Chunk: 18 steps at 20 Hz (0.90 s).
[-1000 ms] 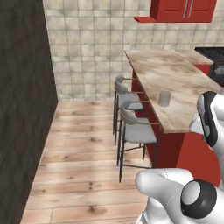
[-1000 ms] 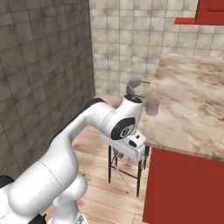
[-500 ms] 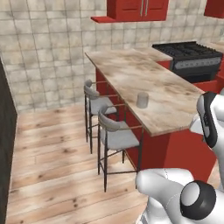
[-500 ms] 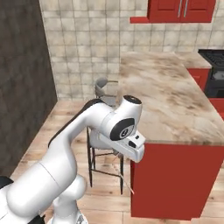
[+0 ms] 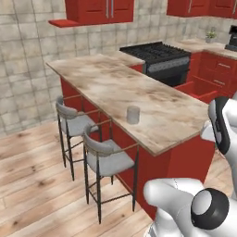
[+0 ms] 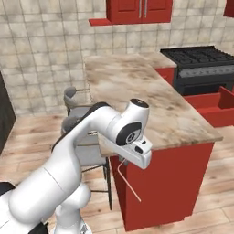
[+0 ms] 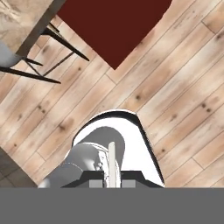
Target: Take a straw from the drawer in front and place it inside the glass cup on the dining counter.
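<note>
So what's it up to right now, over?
Gripper shut on the straw, held low beside the dining counter. Glass cup stands empty on top. Nothing blocking it.

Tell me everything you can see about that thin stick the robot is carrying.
It is the straw, a very thin, pale pinkish stick with a bend near its upper end. The hand is shut on its upper end, so it hangs slanting downward in front of the red base of the dining counter, above the wooden floor. In the hand view it shows as a pale strip between the fingertips.
</note>
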### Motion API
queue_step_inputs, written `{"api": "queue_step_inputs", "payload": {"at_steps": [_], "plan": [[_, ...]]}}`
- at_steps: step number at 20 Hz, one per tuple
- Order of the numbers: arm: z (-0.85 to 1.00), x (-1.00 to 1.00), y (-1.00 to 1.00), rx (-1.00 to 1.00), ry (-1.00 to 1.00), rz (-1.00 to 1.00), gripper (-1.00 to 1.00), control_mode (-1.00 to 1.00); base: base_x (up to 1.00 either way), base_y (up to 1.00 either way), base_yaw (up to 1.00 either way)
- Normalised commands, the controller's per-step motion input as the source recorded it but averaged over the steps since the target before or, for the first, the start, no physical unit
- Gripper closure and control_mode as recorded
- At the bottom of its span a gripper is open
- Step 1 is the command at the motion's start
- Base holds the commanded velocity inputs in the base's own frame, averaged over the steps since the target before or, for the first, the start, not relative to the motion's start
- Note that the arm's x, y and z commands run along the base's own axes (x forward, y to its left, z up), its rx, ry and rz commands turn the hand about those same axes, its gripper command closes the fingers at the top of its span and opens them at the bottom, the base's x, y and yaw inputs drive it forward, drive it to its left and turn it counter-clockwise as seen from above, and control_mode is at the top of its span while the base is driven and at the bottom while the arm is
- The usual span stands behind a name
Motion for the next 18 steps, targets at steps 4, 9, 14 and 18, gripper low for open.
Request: {"api": "queue_step_inputs", "payload": {"at_steps": [4,9,14,18], "plan": [[0.00,0.00,0.00,0.00,0.00,0.00,1.00,1.00,0.01,0.60,-0.47],[0.00,0.00,0.00,0.00,0.00,0.00,1.00,1.00,0.09,0.63,-0.49],[0.00,0.00,0.00,0.00,0.00,0.00,1.00,1.00,0.18,0.69,-0.48],[0.00,0.00,0.00,0.00,0.00,0.00,1.00,1.00,0.18,0.67,-0.46]]}}
